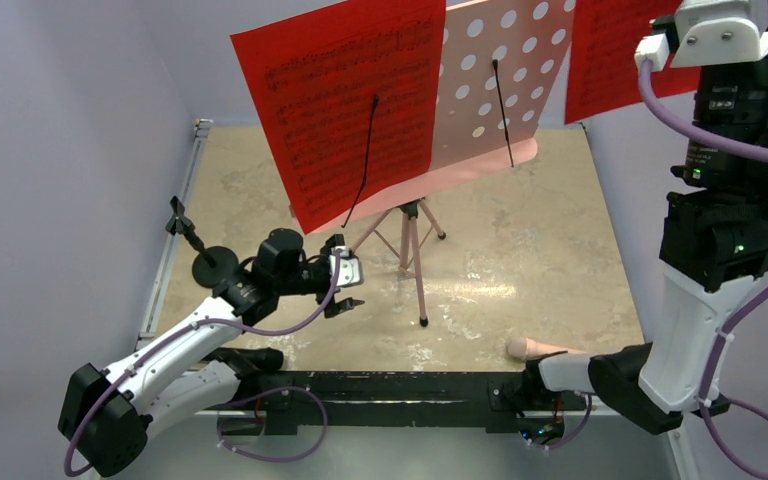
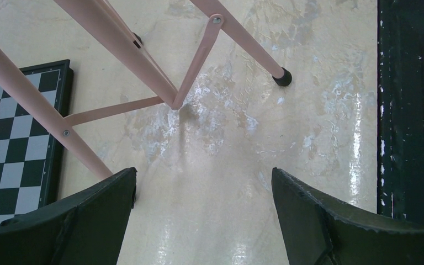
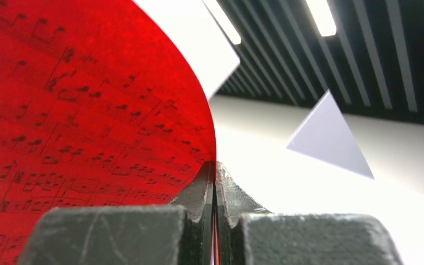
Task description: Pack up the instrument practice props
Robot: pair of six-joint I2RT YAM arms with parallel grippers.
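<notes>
My right tool (image 3: 215,179) is clenched on a red sheet (image 1: 610,60). The wrist view shows the paper's edge running down into the seam between the two closed fingers (image 3: 196,190). That arm is raised high at the right of the table (image 1: 530,250), and the sheet hangs up by the stand's right edge, clear of the tabletop.

My left tool (image 2: 203,182) is released, its fingers (image 2: 96,212) spread wide with nothing between them. It sits low over the table, just left of the stand's tripod legs (image 1: 412,250). From the wrist, the pink legs and their thin braces cross ahead of the fingers, and one leg runs down just beside a fingertip. I cannot tell whether they touch.

The stand (image 1: 505,60) is upright near the middle of the table, its hole-punched desk tilted back. The other sheet (image 1: 350,110) leans on the left half of the desk, with a black wire arm (image 1: 368,150) lying across it. A second wire arm (image 1: 503,110) lies over the bare right half.

The tube (image 1: 530,347) lies flat at the table's near edge, beside my right arm's base, with one end hidden behind the arm. The peg stand (image 1: 213,266) sits on its round base at the left edge, just beside my left arm.

A chessboard (image 2: 11,143) lies flat beyond the legs.
</notes>
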